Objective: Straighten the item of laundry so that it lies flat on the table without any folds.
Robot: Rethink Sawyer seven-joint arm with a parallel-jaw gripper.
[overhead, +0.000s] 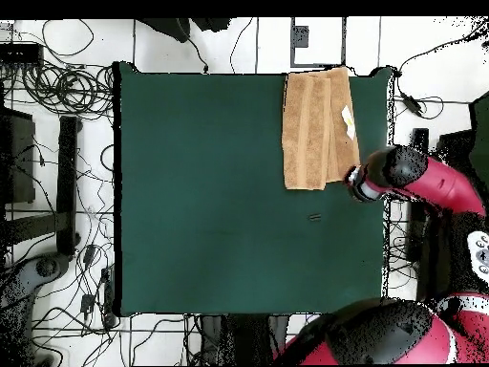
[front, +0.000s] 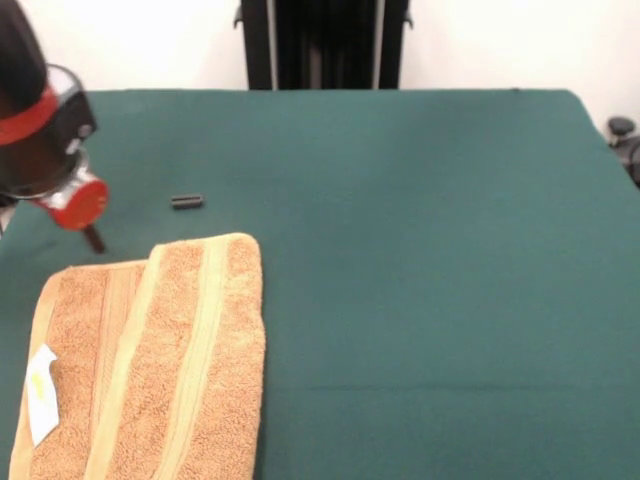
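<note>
Towel first: the tan-orange terry-cloth hand towel (front: 150,360) with smooth paler stripe bands lies at about seven o'clock in the front view, running off the bottom edge, on the large dark green felt-covered table (front: 420,230). It looks doubled lengthwise: a folded-over flap covers most of it, and a narrower under-layer with a small white care tag (front: 40,390) shows at nine o'clock of the flap. In the overhead view it sits at one o'clock, against the table's edge.

The red and black arm's end (front: 78,215) hovers just beyond the towel's far corner, at ten o'clock in the front view; whether its pincer is parted or closed I cannot tell, and nothing appears to hang from it.

Terry like this should be light, limp and grippy on felt. Pinching the flap's free long edge or corner and peeling it over seems the best hold.

A small dark oblong object (front: 186,201) lies at twelve o'clock of the towel, apart from it.
</note>
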